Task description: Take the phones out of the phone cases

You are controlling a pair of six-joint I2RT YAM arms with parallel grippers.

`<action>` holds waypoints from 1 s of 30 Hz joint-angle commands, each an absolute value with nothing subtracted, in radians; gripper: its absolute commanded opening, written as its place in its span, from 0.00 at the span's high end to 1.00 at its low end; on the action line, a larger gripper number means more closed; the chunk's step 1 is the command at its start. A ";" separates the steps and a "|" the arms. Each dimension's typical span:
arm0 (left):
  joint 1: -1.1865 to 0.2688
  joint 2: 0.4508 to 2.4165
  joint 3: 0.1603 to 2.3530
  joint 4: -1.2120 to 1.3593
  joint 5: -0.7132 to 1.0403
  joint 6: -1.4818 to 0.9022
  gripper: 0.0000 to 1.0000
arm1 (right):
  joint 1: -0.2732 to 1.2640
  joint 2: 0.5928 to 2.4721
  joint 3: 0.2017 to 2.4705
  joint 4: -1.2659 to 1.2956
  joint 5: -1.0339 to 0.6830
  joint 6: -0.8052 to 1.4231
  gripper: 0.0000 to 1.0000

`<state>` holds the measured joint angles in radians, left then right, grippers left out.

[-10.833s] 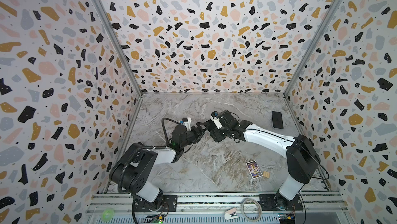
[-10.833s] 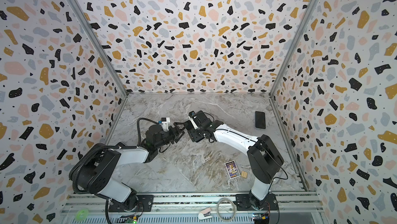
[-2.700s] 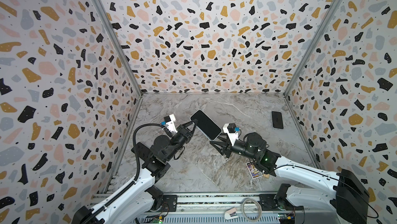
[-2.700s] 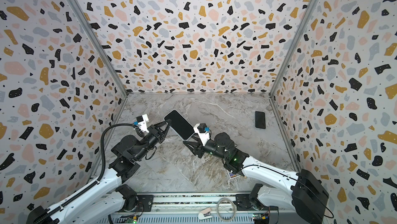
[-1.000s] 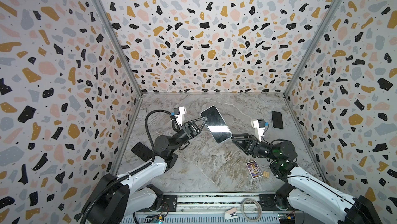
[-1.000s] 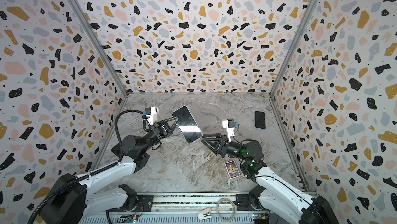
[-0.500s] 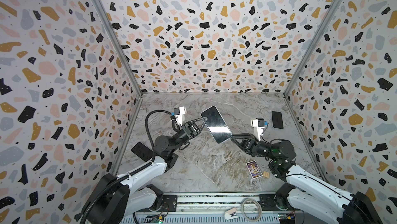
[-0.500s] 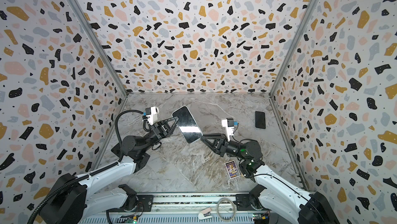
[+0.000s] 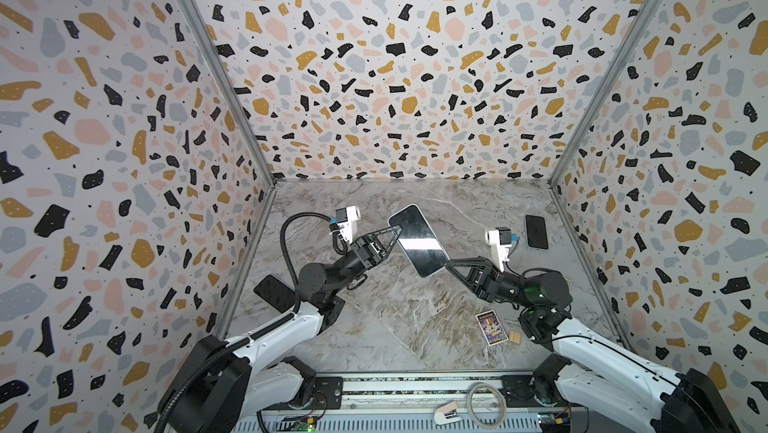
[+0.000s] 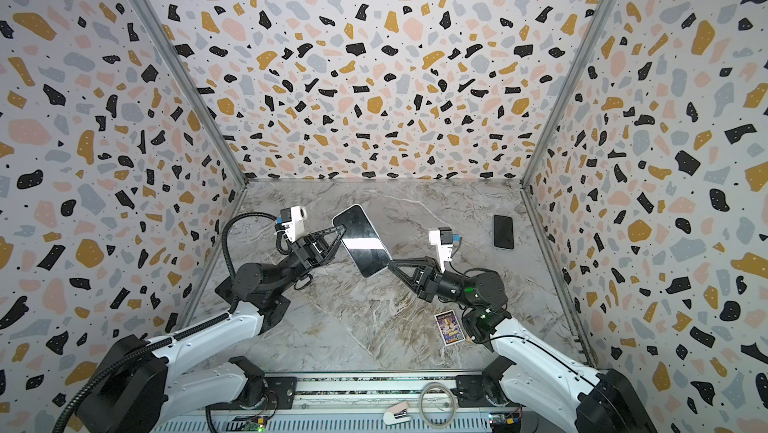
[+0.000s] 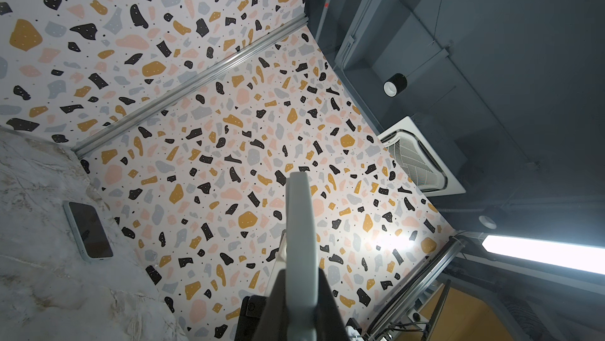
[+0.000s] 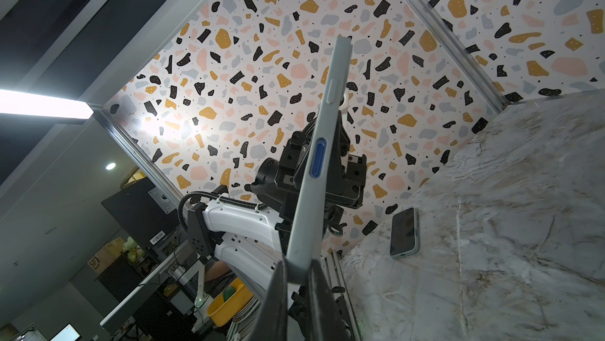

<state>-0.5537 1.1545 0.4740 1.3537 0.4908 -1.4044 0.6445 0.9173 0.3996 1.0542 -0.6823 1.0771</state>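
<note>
Robot lab: terrazzo-walled test enclosure (image 9: 386, 78)

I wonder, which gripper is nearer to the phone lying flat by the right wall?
Right. The right gripper clamps the end of the raised cased phone nearer that wall phone; the left gripper clamps the opposite end, farther off.
</note>
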 commanded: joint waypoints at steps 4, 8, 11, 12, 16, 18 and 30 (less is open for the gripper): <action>-0.571 1.155 0.476 1.549 0.500 -1.469 1.00 | 0.640 0.923 0.413 1.122 -0.678 1.057 1.00; -0.580 1.164 0.485 1.587 0.503 -1.498 1.00 | 0.628 0.939 0.394 1.163 -0.681 1.073 1.00; -0.587 1.167 0.489 1.595 0.503 -1.504 1.00 | 0.623 0.955 0.384 1.202 -0.691 1.086 1.00; -0.589 1.167 0.489 1.602 0.503 -1.507 1.00 | 0.620 0.960 0.380 1.219 -0.696 1.089 1.00; -0.592 1.175 0.495 1.627 0.508 -1.531 1.00 | 0.611 0.974 0.370 1.257 -0.710 1.096 1.00; -0.593 1.177 0.497 1.640 0.508 -1.542 1.00 | 0.608 0.977 0.369 1.268 -0.718 1.095 1.00; -0.616 1.220 0.539 1.714 0.506 -1.617 1.00 | 0.585 1.017 0.386 1.319 -0.787 1.075 1.00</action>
<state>-0.5911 1.2255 0.4763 1.4864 0.4763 -1.5326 0.5987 0.9993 0.3744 1.3083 -0.7685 1.0954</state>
